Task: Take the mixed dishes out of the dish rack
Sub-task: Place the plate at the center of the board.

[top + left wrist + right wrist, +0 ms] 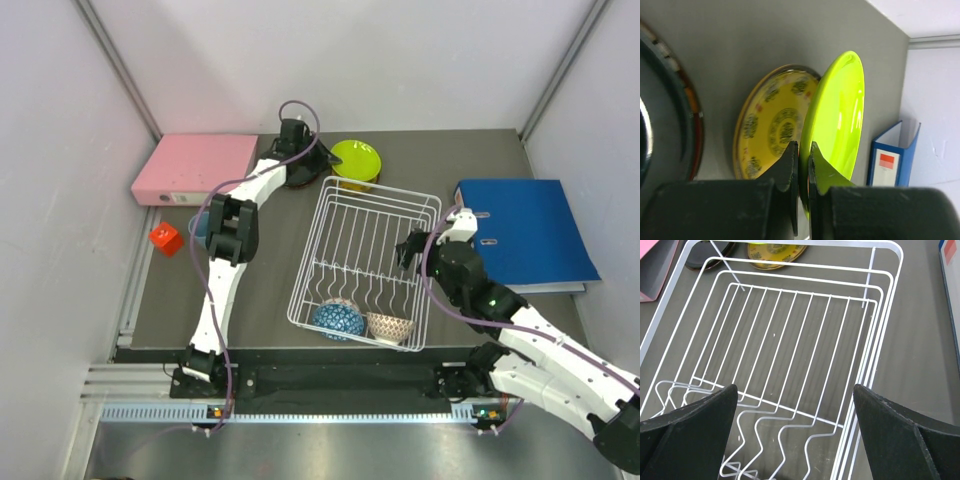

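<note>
Pinching the lime green plate (837,115) at 12 o'clock of the dish rack (308,250), left gripper (803,150) clamped tight; right gripper (794,390) gapes empty at 3 o'clock.

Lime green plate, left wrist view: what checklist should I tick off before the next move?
1. Grip: left end effector shut on lime green plate rim: ok.
2. Plate outside the dish rack: ok.
3. Plate apart from the yellow patterned plate beside it: cannot tell.
4. Other arm: right end effector open above the rack: ok.
5. Rack emptied: not ok; blue patterned bowl and beige patterned bowl sit inside.
</note>
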Available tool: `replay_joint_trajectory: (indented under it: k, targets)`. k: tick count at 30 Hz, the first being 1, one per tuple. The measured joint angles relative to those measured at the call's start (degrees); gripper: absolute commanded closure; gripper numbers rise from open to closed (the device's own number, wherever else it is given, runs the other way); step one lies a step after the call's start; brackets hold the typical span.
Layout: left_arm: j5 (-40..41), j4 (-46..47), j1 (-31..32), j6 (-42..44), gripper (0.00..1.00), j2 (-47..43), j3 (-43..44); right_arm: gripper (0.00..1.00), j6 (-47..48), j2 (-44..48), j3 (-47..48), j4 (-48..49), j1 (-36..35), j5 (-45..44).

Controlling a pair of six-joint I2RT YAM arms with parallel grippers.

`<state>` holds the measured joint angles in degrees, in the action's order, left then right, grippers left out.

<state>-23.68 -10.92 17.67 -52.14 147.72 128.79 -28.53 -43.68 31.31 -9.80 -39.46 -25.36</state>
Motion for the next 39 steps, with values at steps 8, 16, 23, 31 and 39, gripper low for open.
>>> replay_joint_trajectory:
  k: [8,16,23,31,39]
  targets:
    - [0.52,-2.03,0.00,-0.57,0.72,0.76,0.00,0.02,0.00,0.17,-0.02,-0.02,0.31,0.02]
    - [0.11,-2.64,0.00,-0.76,0.33,1.07,0.02,0.02,0.00,0.66,-0.09,-0.04,0.37,0.02]
    - [0.13,-4.63,0.09,0.22,0.13,1.07,1.90,0.02,-0.02,0.66,-0.13,-0.02,0.37,0.09]
    - [4.42,-12.07,0.04,5.03,0.08,0.24,4.70,0.02,-0.11,0.66,-0.15,0.48,0.39,1.29]
    - [8.90,-16.96,0.04,8.74,0.05,-3.37,4.63,0.02,-0.17,0.66,-0.15,0.59,0.39,2.03]
